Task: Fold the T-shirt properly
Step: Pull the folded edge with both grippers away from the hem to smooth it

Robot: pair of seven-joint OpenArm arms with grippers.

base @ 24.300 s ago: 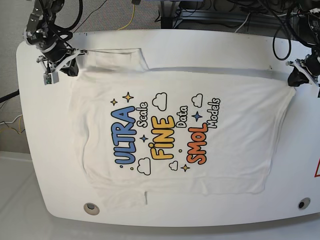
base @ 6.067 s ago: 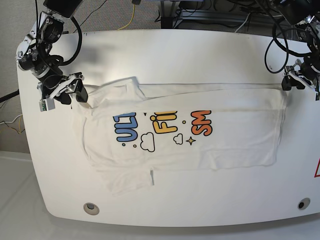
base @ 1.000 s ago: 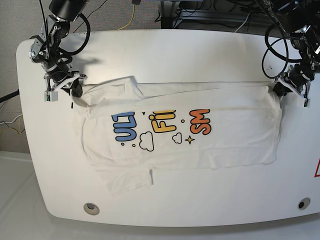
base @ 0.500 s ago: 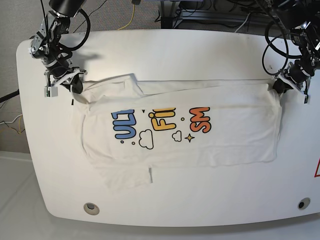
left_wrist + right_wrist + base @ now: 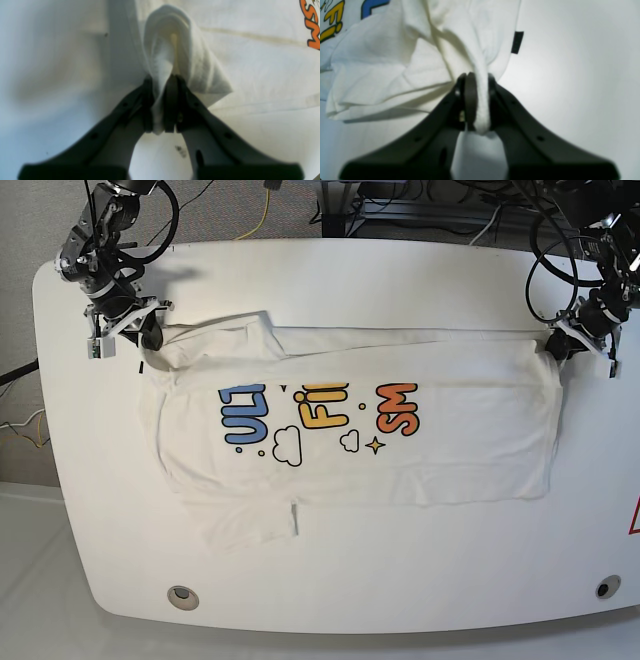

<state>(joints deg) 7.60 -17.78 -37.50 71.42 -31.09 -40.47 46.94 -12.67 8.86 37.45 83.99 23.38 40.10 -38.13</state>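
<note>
The white T-shirt (image 5: 350, 445) lies on the table, folded over along its far edge so only the lower halves of the blue, yellow and orange letters show. My left gripper (image 5: 556, 345) is shut on the far right corner of the shirt; the wrist view shows a bunched fold of cloth (image 5: 170, 47) between the pads (image 5: 171, 105). My right gripper (image 5: 143, 340) is shut on the far left corner near the sleeve; its wrist view shows cloth (image 5: 460, 50) pinched between the fingers (image 5: 470, 100). A sleeve (image 5: 250, 525) sticks out at the near left.
The white table (image 5: 330, 280) has rounded corners and two round holes near the front edge, one at the left (image 5: 182, 595) and one at the right (image 5: 607, 587). Cables and equipment (image 5: 420, 205) lie behind the table. A small black tag (image 5: 517, 42) sits on the edge of the shirt.
Both grippers have moved toward the far side of the table while holding the shirt's folded edge, and the whole shirt has slid a little that way with them.
</note>
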